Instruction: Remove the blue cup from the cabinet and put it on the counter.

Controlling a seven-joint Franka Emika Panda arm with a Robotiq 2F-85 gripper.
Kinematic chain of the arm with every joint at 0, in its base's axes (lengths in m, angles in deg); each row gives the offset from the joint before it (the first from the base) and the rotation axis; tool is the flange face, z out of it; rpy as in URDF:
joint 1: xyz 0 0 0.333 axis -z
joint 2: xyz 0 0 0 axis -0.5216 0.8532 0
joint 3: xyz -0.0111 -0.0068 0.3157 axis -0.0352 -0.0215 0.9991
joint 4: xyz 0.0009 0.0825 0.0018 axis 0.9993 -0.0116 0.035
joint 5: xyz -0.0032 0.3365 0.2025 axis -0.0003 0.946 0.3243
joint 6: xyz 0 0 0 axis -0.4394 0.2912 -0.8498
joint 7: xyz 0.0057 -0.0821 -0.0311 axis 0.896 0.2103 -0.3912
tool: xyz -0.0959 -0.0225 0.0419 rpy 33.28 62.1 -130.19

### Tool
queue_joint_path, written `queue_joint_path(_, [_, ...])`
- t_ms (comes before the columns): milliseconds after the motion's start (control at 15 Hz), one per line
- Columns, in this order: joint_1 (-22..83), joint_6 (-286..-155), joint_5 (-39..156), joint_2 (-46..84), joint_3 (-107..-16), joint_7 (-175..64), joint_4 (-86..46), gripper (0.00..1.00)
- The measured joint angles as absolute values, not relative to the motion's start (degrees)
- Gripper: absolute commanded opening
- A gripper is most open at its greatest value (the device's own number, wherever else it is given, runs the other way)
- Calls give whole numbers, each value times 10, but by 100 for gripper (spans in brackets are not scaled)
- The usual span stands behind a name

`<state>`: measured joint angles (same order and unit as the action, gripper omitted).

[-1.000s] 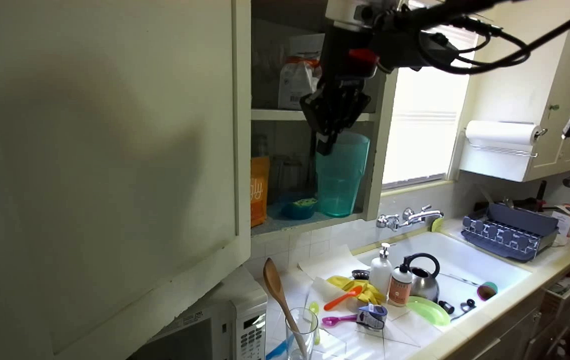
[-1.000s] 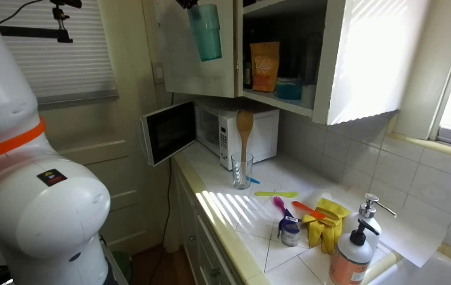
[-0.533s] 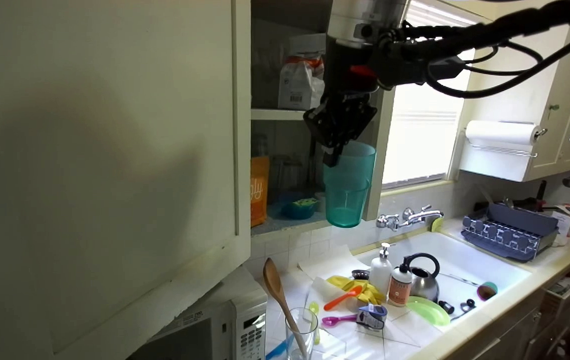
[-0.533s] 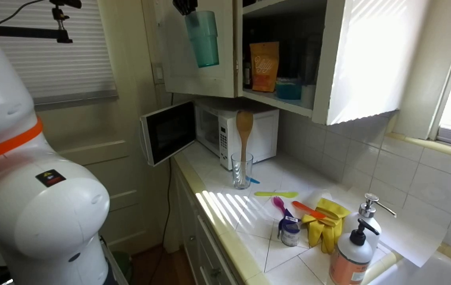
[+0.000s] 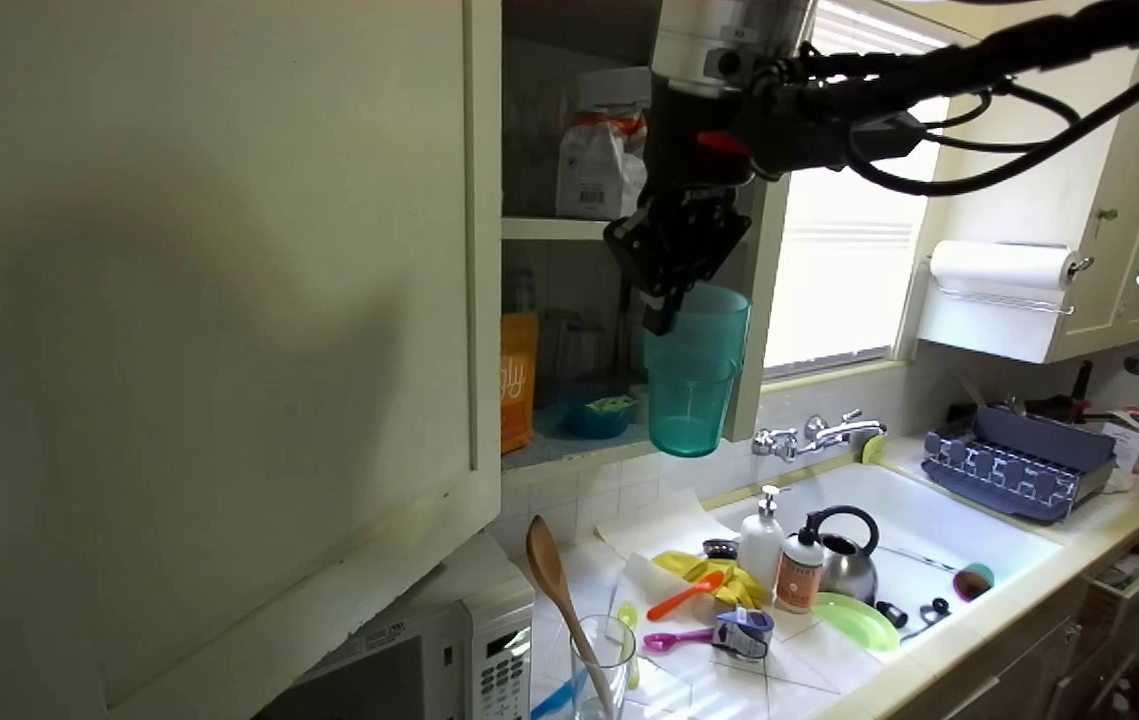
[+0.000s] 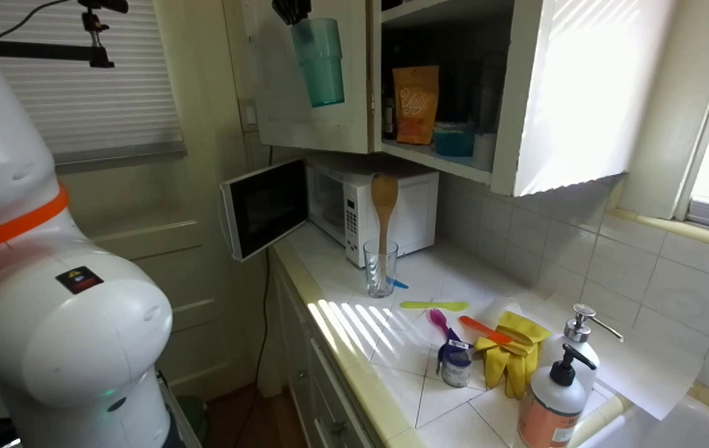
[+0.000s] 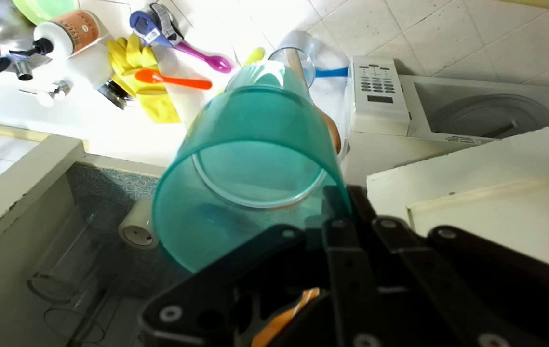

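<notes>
The blue cup (image 5: 694, 405) is a tall teal see-through tumbler. It hangs in the air in front of the cabinet's lower shelf, slightly tilted, and shows against the open door in an exterior view (image 6: 320, 68). My gripper (image 5: 664, 315) is shut on the cup's rim. In the wrist view one finger of the gripper (image 7: 350, 195) is inside the cup wall and one outside. The white cabinet (image 5: 579, 458) stands open, its door (image 5: 259, 330) swung out. The white tiled counter (image 6: 391, 367) lies well below the cup.
A clear glass (image 6: 381, 274) with a wooden spoon stands by the open microwave (image 6: 391, 211). Yellow gloves (image 6: 510, 354), an orange utensil (image 6: 485, 328), a small can (image 6: 455, 367) and a soap bottle (image 6: 550, 404) are on the counter. An orange bag (image 6: 416, 106) stands in the cabinet.
Over the last second the gripper has carried the cup slightly lower. In the last half second it has hardly moved.
</notes>
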<state>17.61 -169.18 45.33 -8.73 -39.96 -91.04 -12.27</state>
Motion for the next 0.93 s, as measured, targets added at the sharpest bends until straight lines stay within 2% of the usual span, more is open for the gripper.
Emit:
queue_joint_path(333, [179,-1779,483,-97,-407,-909,-189,1])
queue_joint_path(933, [191,-2104,533,-171,-431,-896,-460,1])
